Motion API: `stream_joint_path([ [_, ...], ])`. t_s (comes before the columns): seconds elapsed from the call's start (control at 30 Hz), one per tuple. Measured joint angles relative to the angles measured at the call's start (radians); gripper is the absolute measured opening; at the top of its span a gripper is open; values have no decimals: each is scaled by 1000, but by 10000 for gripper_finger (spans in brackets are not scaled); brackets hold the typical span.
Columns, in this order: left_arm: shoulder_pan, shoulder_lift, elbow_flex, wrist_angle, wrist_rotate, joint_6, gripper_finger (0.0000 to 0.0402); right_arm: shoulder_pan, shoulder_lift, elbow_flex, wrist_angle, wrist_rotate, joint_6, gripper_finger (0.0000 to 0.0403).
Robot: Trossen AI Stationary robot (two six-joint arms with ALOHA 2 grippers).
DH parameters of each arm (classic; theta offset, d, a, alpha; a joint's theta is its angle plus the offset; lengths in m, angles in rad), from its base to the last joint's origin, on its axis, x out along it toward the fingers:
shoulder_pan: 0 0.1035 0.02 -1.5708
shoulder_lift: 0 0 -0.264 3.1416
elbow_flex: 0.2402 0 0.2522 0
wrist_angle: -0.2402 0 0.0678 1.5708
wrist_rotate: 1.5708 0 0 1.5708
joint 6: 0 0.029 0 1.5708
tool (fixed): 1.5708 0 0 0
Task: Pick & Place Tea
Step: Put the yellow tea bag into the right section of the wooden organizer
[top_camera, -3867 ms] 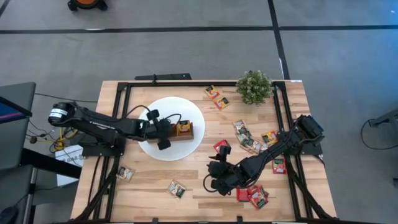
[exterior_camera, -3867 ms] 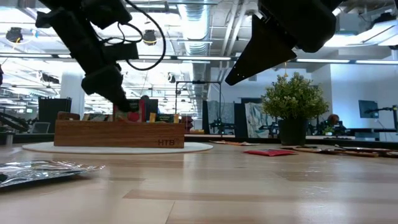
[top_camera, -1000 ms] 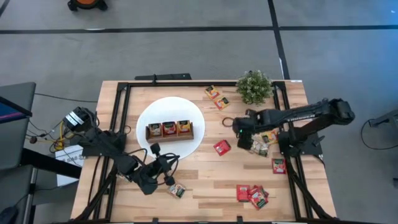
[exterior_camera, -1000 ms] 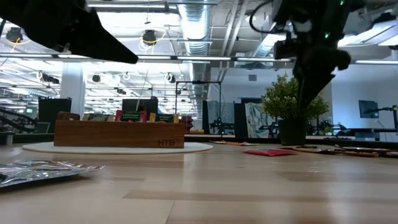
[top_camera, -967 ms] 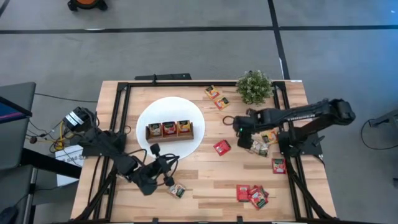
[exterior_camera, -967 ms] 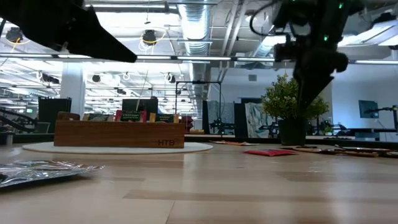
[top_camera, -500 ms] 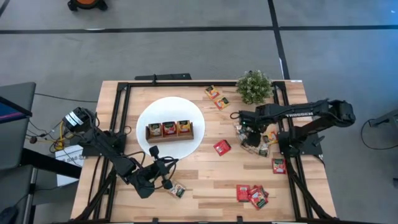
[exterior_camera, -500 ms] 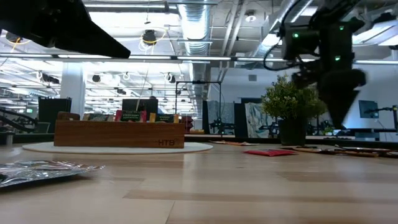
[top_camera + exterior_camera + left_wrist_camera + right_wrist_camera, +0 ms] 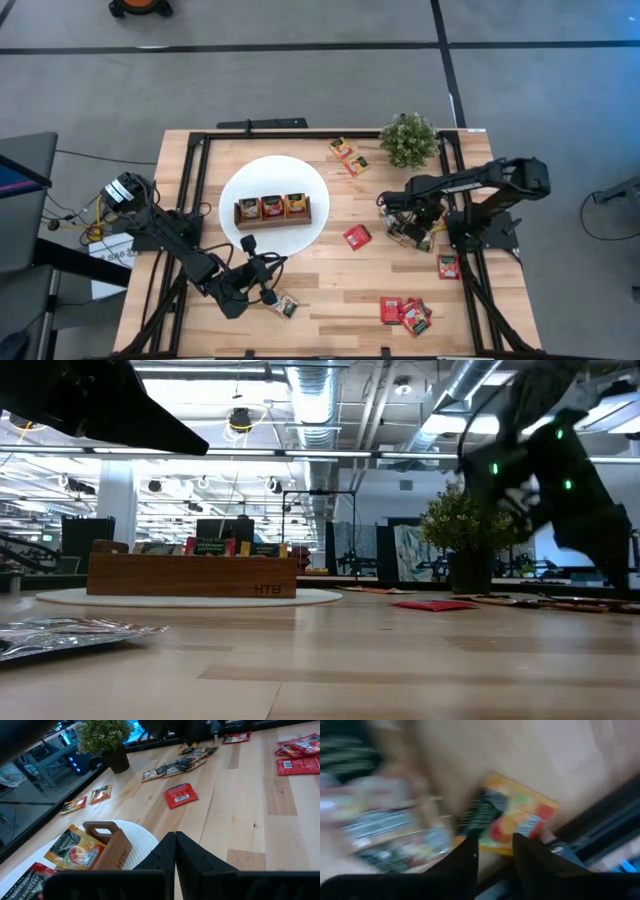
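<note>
Right gripper (image 9: 405,222): I have it low over the cluster of tea sachets (image 9: 408,232) near the table's right rail; its fingers (image 9: 465,862) stand a little apart just short of an orange-yellow sachet (image 9: 512,822). The wrist view is smeared, so I cannot tell whether they touch anything.

Left gripper (image 9: 262,285): I see it near the front-left of the table (image 9: 330,300), fingers pressed together on nothing, just beside a white-and-green sachet (image 9: 284,305).

Tray (image 9: 273,209): it sits on the white disc (image 9: 240,180), a sachet in each of its three compartments.

Other tea: one red sachet (image 9: 357,236) lies alone mid-table, a red pile (image 9: 405,311) sits by the front edge, and two orange-yellow ones (image 9: 349,157) lie beside the potted plant (image 9: 408,139).
</note>
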Motion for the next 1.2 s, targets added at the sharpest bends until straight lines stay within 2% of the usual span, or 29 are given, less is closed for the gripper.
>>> stream_joint_path([
  [0.1,0,0,0,0,0,0,0,-30,54,-16,20,52,1,66],
  [0.27,0,0,0,0,0,-1,0,-24,109,-12,107,48,-67,6],
  [0.47,0,0,0,3,0,-4,0,58,133,105,148,32,-75,10],
  [0.7,0,0,0,4,0,-4,0,125,48,238,156,1,-114,5],
  [0.8,0,0,0,4,4,-7,0,114,-3,243,149,-9,-165,24],
  [0.93,0,0,0,5,26,-11,0,48,-48,195,118,-110,-174,81],
  [1.1,0,0,0,5,48,-30,0,-91,-96,75,117,-168,-177,167],
  [1.2,0,0,0,5,53,-32,0,-190,-121,-2,166,-223,-196,204],
])
